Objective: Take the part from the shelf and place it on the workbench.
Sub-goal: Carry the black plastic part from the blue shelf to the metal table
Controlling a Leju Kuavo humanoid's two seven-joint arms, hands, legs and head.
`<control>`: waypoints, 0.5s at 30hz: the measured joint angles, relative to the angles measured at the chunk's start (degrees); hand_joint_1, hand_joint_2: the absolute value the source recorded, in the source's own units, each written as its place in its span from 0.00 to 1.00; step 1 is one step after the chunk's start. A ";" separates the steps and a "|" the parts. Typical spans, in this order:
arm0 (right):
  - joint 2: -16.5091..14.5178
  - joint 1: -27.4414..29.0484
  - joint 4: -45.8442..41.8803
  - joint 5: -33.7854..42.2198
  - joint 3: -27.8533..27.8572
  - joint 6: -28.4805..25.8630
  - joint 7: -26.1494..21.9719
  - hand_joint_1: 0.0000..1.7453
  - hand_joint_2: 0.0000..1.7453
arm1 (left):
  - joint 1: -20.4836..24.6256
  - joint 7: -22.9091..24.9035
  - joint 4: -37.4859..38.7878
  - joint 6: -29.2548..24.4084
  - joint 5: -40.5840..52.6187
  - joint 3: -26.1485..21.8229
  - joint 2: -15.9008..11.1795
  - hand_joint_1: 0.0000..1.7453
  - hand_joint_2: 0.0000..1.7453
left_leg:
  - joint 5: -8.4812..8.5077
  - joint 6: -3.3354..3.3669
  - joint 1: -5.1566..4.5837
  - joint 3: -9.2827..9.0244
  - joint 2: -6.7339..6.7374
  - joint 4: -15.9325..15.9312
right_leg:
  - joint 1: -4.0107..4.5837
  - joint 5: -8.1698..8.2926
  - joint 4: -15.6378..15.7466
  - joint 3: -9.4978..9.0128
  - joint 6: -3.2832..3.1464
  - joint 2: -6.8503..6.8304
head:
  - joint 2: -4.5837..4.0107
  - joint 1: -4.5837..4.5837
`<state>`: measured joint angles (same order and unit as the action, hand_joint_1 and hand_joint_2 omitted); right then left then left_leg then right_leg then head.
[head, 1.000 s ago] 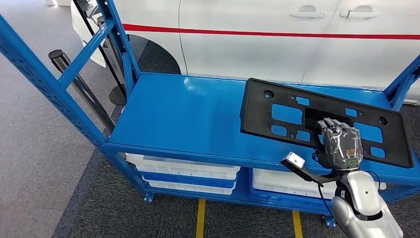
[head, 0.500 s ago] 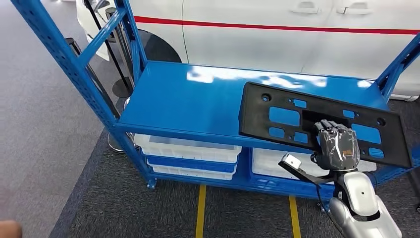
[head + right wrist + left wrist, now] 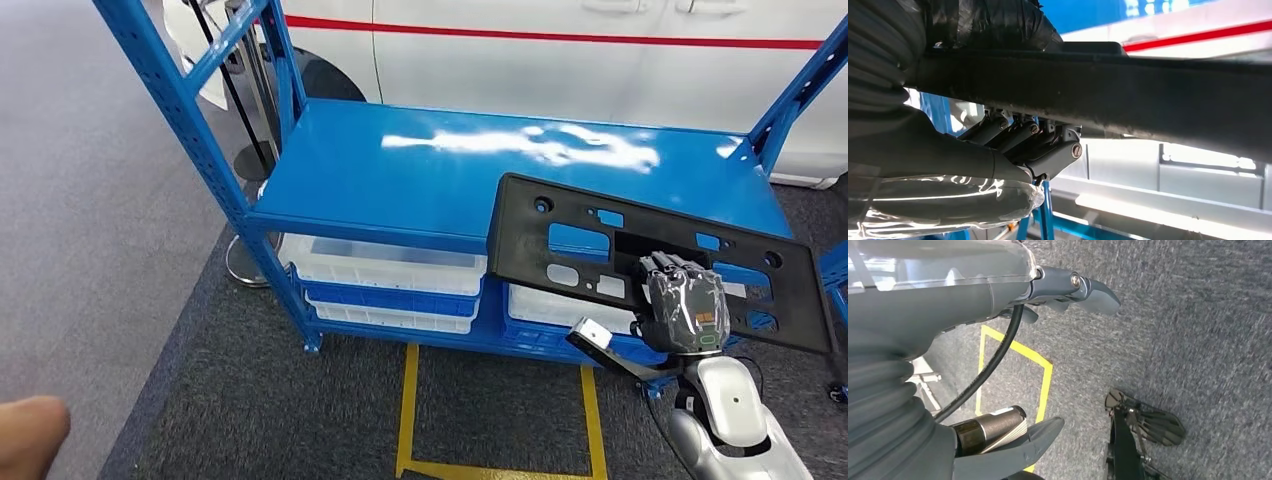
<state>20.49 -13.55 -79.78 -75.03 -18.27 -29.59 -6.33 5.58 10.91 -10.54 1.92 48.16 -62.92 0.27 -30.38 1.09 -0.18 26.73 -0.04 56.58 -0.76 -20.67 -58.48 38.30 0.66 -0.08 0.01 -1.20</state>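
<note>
While the black part point(image 3: 660, 262) is gripped along its near edge by the right robot hand point(image 3: 684, 303), it is held tilted in front of the blue shelf point(image 3: 420, 175), its far side overlapping the shelf's front edge. White bins point(image 3: 385, 270) sit on the lower level. The left robot hand point(image 3: 1068, 290) hangs over grey carpet point(image 3: 1198, 315), fingers apart, holding nothing. A white car point(image 3: 600, 60) stands behind.
</note>
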 joint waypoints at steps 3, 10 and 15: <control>0.10 -0.06 0.01 0.00 0.01 0.08 -0.18 1.00 1.00 | -0.02 0.10 0.00 0.00 0.01 -0.12 0.01 0.00 1.00 | 2.36 1.27 0.22 1.56 0.46 -0.85 | -0.08 -2.97 -2.01 1.36 0.81 0.15 | -0.01 -0.04; 0.15 -0.55 0.16 0.06 0.02 0.62 -0.38 1.00 1.00 | -0.05 0.27 0.01 0.00 0.05 -0.25 0.04 0.00 1.00 | 6.88 1.65 -0.10 8.59 0.64 0.61 | -0.09 -8.47 -13.25 -0.94 0.77 0.11 | -0.01 0.08; 0.16 -1.26 0.19 0.34 0.04 0.80 -0.46 1.00 1.00 | -0.09 0.30 0.01 0.07 0.07 -0.40 0.04 0.00 1.00 | 8.98 0.36 -0.35 11.02 0.55 2.06 | 0.54 -9.93 -0.25 -9.55 -0.47 0.17 | -0.01 0.02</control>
<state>20.64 -14.81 -79.59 -74.70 -18.23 -28.79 -6.80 5.49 11.21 -10.53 1.99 48.23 -63.32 0.31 -21.39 1.46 -0.53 37.76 0.51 58.64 -0.23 -30.61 -58.73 28.75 0.19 0.10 0.01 -1.17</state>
